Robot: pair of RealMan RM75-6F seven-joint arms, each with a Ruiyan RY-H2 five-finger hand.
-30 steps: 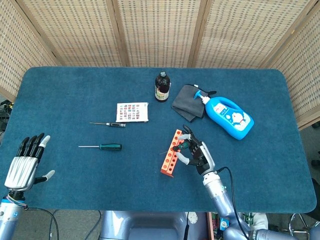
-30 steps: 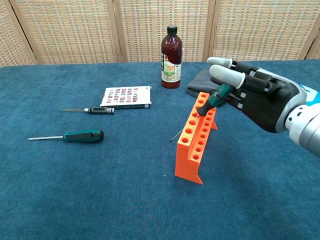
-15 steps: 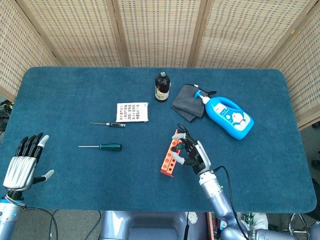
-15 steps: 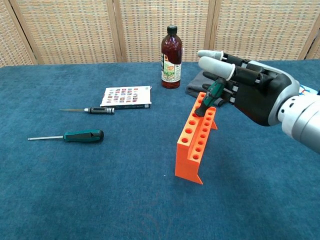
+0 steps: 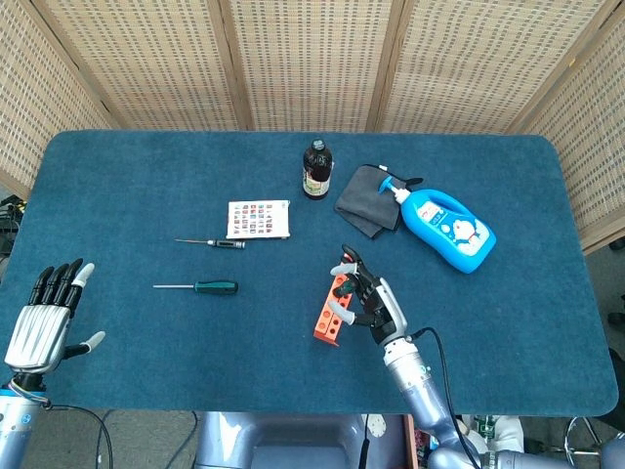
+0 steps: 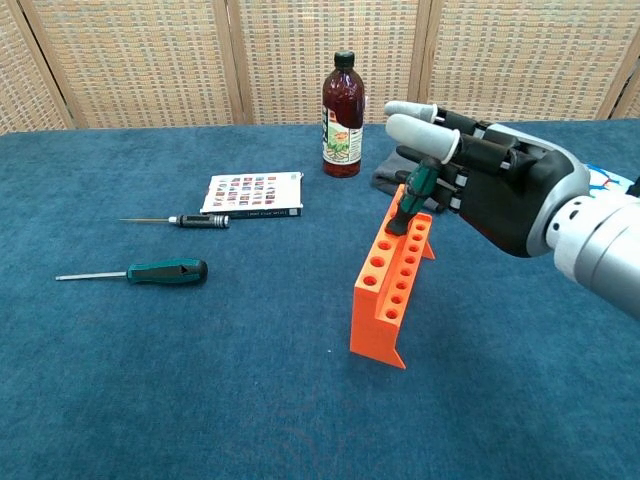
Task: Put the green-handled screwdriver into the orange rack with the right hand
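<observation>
One brown bottle [image 6: 342, 113], label unreadable, blue cartoon-printed jug [image 5: 447, 227]

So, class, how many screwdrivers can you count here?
3: a green-handled one in the right robot hand at the orange rack, a green-handled one lying left, a black-handled one beside the card.

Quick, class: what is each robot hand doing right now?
Left hand: open, holding nothing.
Right hand: holding the green-handled screwdriver, its tip in the orange plastic rack.

Blue carpeted table [image 5: 146, 176], woven wicker screen panels [image 5: 303, 59] with wooden frames behind
</observation>
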